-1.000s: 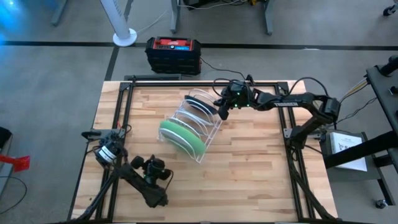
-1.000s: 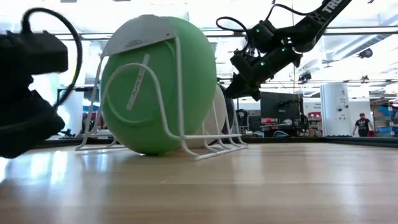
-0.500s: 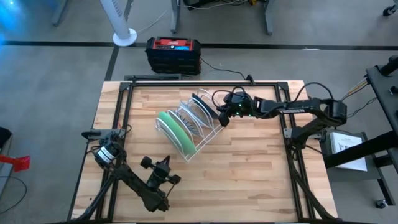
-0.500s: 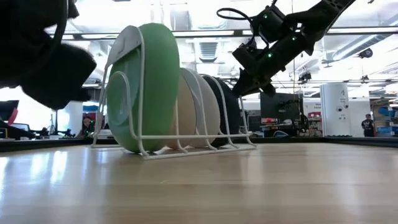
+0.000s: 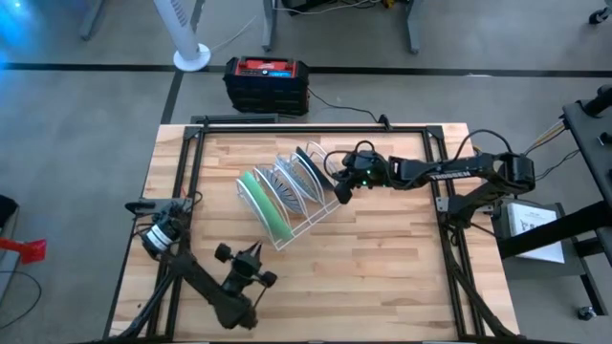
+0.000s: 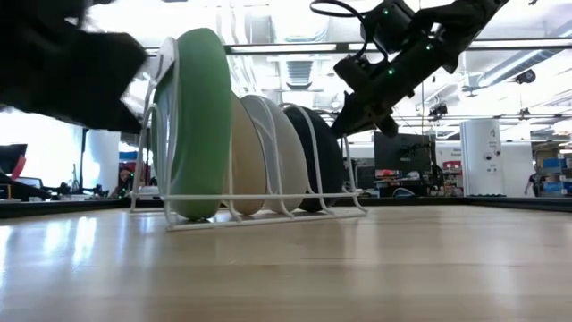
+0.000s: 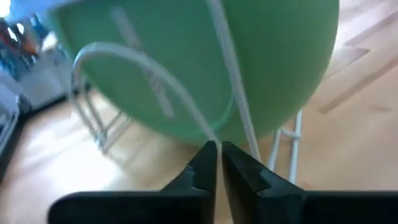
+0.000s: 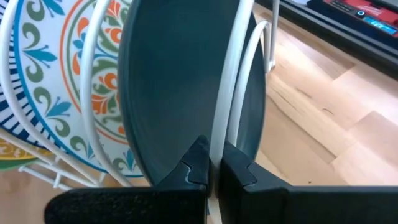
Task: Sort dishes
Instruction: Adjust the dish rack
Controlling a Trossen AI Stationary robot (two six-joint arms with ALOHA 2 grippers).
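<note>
Four plates [image 5: 271,198] in rack [image 5: 304,204], now swung round by the right gripper.

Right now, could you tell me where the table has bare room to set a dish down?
Bare wood lies between the rack and the table's near edge, and right of the left gripper. It is crowded at the rack's far end, where the right gripper is shut on its wire.

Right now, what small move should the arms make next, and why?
Probably open the right gripper and let go: only the right end effector pinches a wire of the rack, and all four plates already stand in its slots.
</note>
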